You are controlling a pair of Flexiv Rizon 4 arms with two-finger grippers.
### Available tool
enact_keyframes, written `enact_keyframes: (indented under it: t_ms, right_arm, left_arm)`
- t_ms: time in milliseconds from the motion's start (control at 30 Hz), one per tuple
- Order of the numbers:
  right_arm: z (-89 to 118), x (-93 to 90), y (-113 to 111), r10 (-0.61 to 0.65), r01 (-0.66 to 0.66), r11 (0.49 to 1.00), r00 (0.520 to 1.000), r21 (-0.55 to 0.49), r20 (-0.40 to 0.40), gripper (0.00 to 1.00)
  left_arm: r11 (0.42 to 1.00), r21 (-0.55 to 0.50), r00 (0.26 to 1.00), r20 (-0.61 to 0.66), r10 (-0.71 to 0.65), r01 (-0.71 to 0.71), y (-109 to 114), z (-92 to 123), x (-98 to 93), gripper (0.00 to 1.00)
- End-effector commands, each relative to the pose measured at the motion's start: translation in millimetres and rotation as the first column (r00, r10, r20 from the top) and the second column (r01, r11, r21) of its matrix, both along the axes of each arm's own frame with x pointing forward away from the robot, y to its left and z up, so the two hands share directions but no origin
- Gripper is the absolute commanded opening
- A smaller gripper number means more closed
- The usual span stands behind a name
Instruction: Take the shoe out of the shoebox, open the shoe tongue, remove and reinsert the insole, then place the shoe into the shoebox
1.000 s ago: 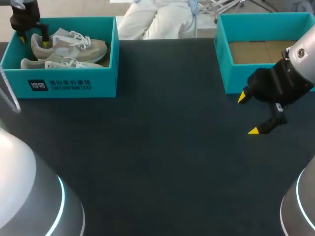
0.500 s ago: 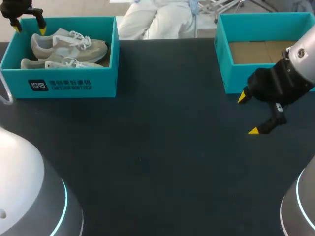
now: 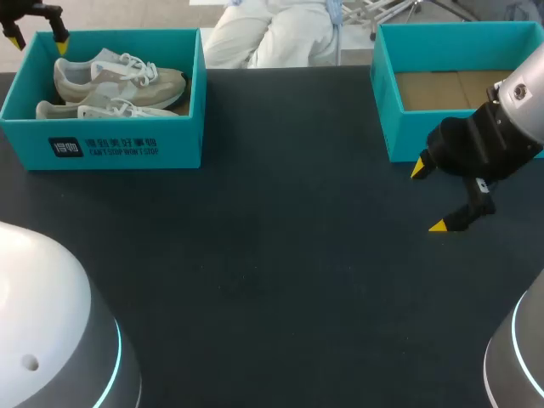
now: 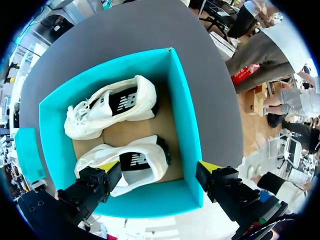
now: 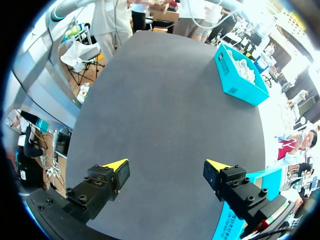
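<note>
Two pale shoes lie side by side in the teal shoebox (image 3: pixel 110 149) at the far left of the table (image 3: pixel 280 246). The far shoe (image 3: pixel 119 76) and the near shoe (image 3: pixel 102 110) both have their heels to the left, with white laces showing. My left gripper (image 3: pixel 36 41) hovers above the box's far left corner, its fingers spread wide and holding nothing. In the left wrist view one yellow tip hangs over the front half of one of the shoes and the other hangs outside the box's wall. My right gripper (image 3: pixel 427 197) hangs over the dark table just near of a second teal box (image 3: pixel 404 136) at the far right, also spread wide with nothing between its fingers. That box shows a brown cardboard floor
</note>
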State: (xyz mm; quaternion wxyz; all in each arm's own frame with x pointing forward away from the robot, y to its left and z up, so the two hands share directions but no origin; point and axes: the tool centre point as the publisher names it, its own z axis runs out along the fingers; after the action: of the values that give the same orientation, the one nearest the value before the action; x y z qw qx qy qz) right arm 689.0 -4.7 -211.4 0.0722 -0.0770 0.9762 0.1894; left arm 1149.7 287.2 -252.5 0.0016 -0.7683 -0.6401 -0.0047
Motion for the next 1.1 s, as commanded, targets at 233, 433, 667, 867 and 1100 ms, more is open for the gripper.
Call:
enact_keyframes:
  t_ms: [233,433,667,867,1100]
  right_arm:
    - [-1.0,0.5,1.2,-0.001,0.001,1.0,1.0,-0.003,0.0,1.0]
    - [-1.0,0.5,1.2,-0.001,0.001,1.0,1.0,-0.003,0.0,1.0]
    - [-1.0,0.5,1.2,-0.001,0.001,1.0,1.0,-0.003,0.0,1.0]
    - [-1.0,0.5,1.2,-0.001,0.001,1.0,1.0,-0.003,0.0,1.0]
    - [-1.0,0.5,1.2,-0.001,0.001,1.0,1.0,-0.003,0.0,1.0]
  left_arm:
    - [1.0,0.0,1.0,0.022,-0.001,0.001,-0.4,-0.9,-6.1,1.0]
    - [1.0,0.0,1.0,0.022,-0.001,0.001,-0.4,-0.9,-6.1,1.0]
    - [1.0,0.0,1.0,0.022,-0.001,0.001,-0.4,-0.9,-6.1,1.0]
    - [1.0,0.0,1.0,0.022,-0.001,0.001,-0.4,-0.9,-6.1,1.0]
    - [0.998,0.016,0.998,0.015,-0.06,0.06,0.8,4.0,-47.0,1.0]
